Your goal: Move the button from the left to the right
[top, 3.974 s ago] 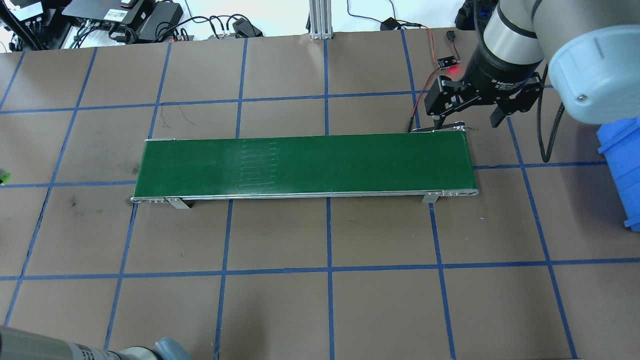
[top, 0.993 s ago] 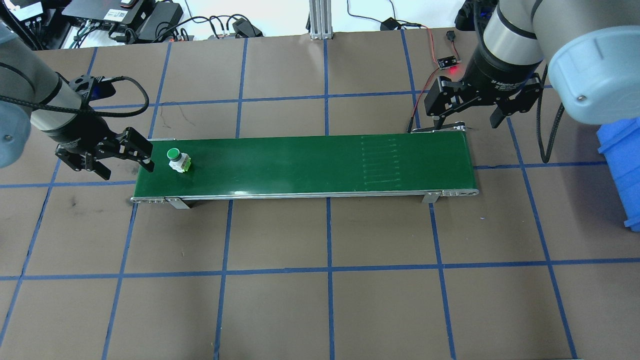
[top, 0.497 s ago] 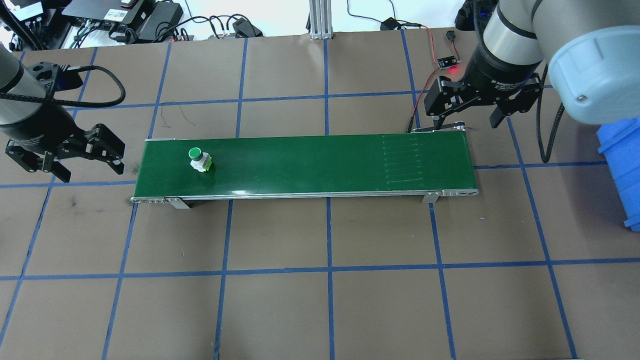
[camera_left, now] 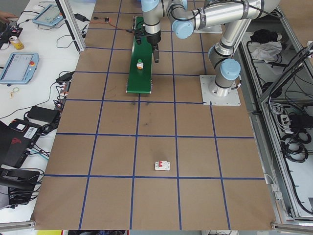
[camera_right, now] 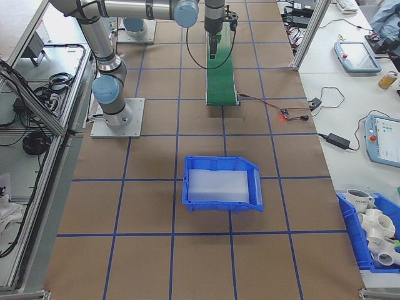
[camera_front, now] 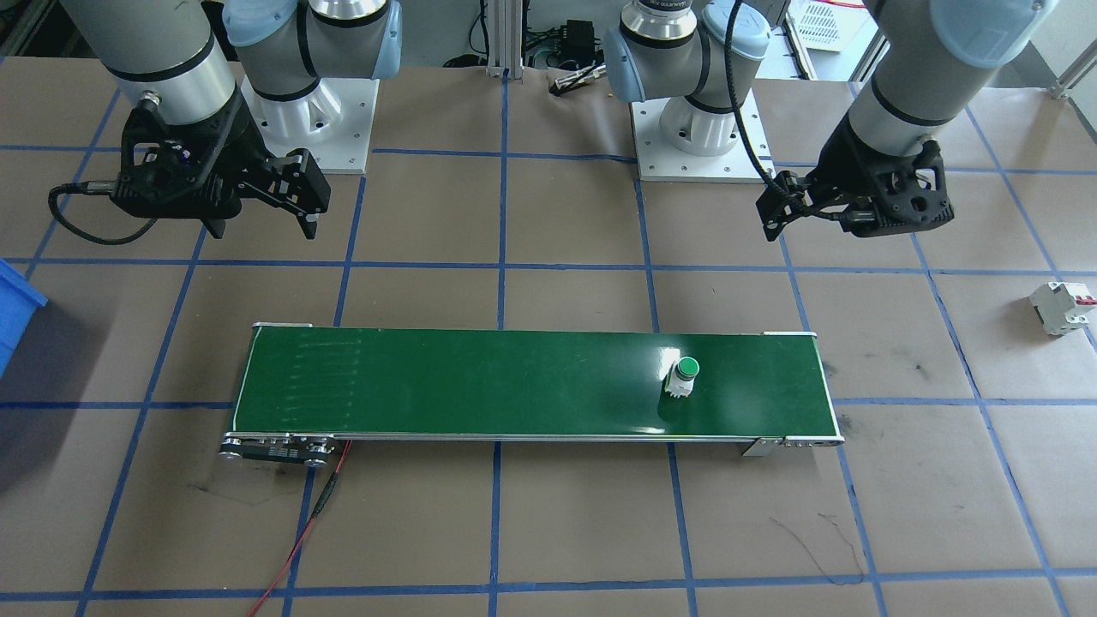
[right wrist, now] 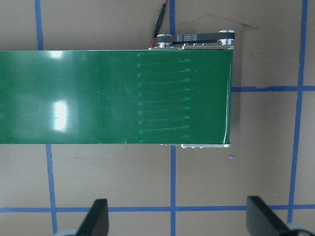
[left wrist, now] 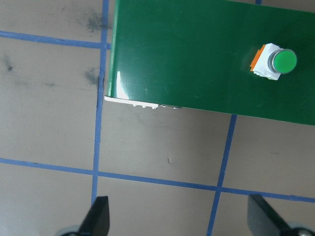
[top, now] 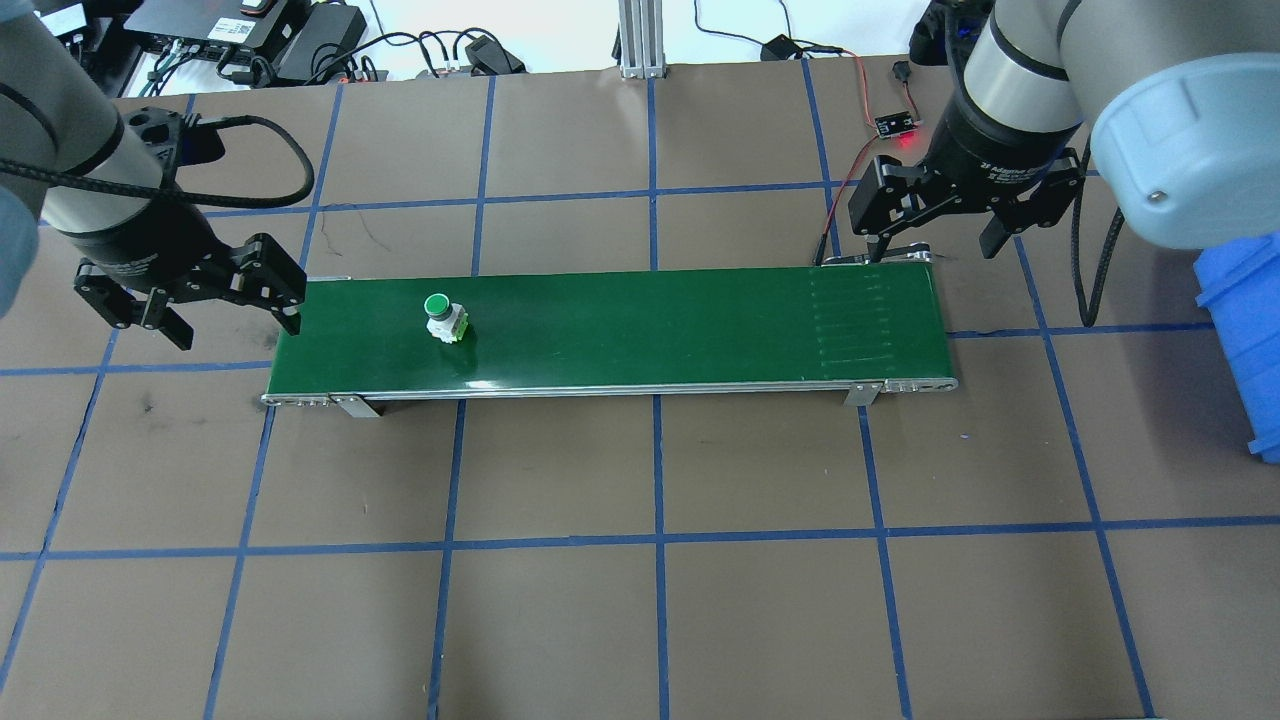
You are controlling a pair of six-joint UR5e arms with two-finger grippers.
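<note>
The button (top: 441, 317), green cap on a whitish body, stands free on the green conveyor belt (top: 650, 330) about a quarter of the way in from its left end. It also shows in the front view as the button (camera_front: 683, 378) and in the left wrist view as the button (left wrist: 273, 62). My left gripper (top: 235, 325) hangs open and empty just off the belt's left end, left of the button. My right gripper (top: 937, 243) is open and empty above the far corner of the belt's right end (right wrist: 216, 98).
A blue bin (top: 1245, 330) stands at the right edge of the table. A white circuit breaker (camera_front: 1061, 308) lies on the table beyond my left arm. A small sensor board (top: 895, 125) with red wires sits behind the belt's right end.
The button has ridden rightwards along the belt, as have the belt's seam marks. My left gripper, now open, drew off to the left and has come back toward the belt's end. The right gripper is still.
</note>
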